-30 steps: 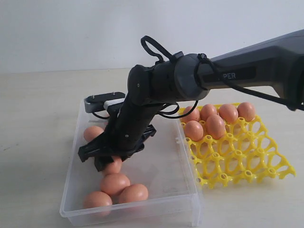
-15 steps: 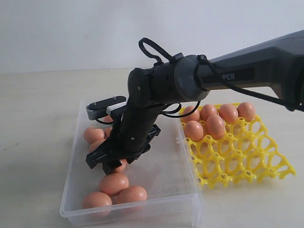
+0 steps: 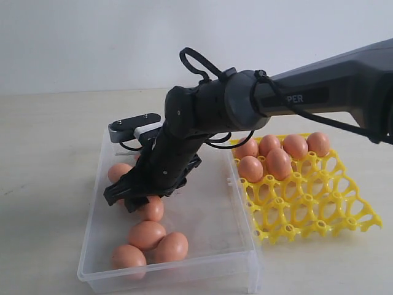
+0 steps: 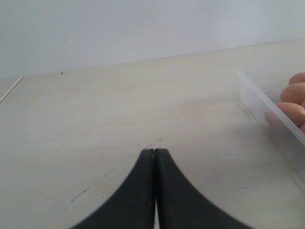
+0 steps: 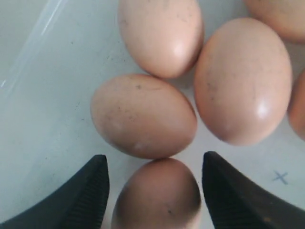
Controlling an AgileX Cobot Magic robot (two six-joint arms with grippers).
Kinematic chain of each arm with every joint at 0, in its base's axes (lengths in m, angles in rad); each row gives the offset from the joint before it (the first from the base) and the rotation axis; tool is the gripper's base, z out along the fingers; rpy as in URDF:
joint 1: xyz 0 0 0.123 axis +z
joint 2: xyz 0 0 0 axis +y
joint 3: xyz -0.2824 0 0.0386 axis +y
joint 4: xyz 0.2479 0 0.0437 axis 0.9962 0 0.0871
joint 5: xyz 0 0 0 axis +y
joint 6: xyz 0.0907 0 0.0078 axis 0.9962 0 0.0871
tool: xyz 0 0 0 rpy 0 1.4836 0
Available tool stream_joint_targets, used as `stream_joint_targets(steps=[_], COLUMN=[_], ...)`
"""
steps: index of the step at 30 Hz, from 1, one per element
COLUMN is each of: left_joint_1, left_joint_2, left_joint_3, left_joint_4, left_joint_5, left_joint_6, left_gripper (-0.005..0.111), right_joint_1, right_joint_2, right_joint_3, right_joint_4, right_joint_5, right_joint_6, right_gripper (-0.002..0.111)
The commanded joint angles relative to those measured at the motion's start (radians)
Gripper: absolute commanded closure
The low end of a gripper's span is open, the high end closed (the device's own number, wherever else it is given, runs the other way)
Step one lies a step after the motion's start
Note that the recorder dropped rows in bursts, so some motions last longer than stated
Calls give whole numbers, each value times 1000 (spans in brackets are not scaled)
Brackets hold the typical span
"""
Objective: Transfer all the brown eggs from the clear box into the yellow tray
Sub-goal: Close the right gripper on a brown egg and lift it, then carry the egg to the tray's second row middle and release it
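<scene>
Beige table (image 4: 95,119): right gripper (image 5: 155,160) spread astride an egg (image 5: 157,195) (in the box (image 3: 215,230)); left gripper (image 4: 155,155) pressed together.

1. The brown eggs (image 5: 143,117) have smooth, mostly matt shells with faint dark specks and a soft sheen.
2. The clear box (image 3: 172,271) is smooth, transparent, slightly glossy plastic.
3. The yellow tray (image 3: 295,203) is bright, shiny moulded plastic.
4. The right gripper's fingers (image 5: 88,195) and the left gripper's fingers (image 4: 138,195) look like matt black plastic.
5. The table (image 4: 95,109) is pale, matt and lightly scuffed.
</scene>
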Motion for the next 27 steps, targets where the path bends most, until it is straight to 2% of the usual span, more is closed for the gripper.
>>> stream_joint_targets(steps=[1, 4, 6, 8, 11, 21, 27], left_joint_1=[-1, -1, -1, -1, -1, -1, -1], left_joint_2=[1, 1, 1, 1, 1, 1, 1], left_joint_3=[-4, -4, -4, -4, -4, -4, -4], left_joint_4=[1, 1, 1, 1, 1, 1, 1], left_joint_5=[-13, -13, -13, -13, -13, -13, -13], left_joint_6=[-6, -6, -6, -6, -6, -6, -6], left_gripper=[107, 107, 107, 107, 107, 107, 107], right_joint_1=[-7, -7, -7, -7, -7, -7, -11], right_joint_2=[19, 37, 37, 37, 37, -111, -351], right_joint_3=[-5, -5, -5, -5, -5, 32, 262], right_joint_4=[6, 8, 6, 6, 6, -54, -108], right_joint_5=[-34, -23, -21, -21, -21, -50, -282], right_joint_6=[-9, -11, -19, -43, -78, -96, -81], right_gripper=[52, 53, 62, 75, 106, 108, 108])
